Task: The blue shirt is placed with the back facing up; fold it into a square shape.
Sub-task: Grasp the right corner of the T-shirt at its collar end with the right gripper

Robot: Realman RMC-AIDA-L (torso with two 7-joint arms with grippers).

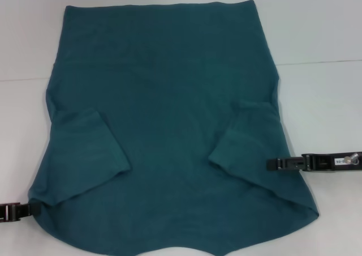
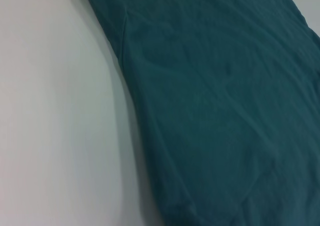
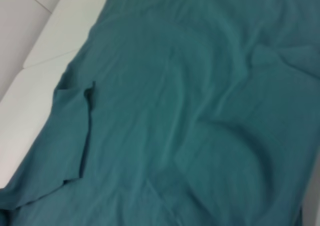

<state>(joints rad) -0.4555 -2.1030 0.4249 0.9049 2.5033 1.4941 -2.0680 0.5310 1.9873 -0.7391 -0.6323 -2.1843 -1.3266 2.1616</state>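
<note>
The blue shirt (image 1: 169,97) lies flat on the white table with its plain back up, hem at the far side and collar end at the near edge. Both short sleeves are folded inward onto the body, one on the left (image 1: 85,154) and one on the right (image 1: 249,137). My left gripper (image 1: 35,207) is at the shirt's near left edge, low on the table. My right gripper (image 1: 270,164) reaches over the shirt's right edge beside the folded sleeve. The left wrist view shows the shirt's (image 2: 225,111) edge on the table. The right wrist view shows wrinkled shirt cloth (image 3: 190,111).
The white table (image 1: 317,29) surrounds the shirt, with a seam line (image 1: 322,62) running across it on the right. The shirt's near edge runs out of the head view at the bottom.
</note>
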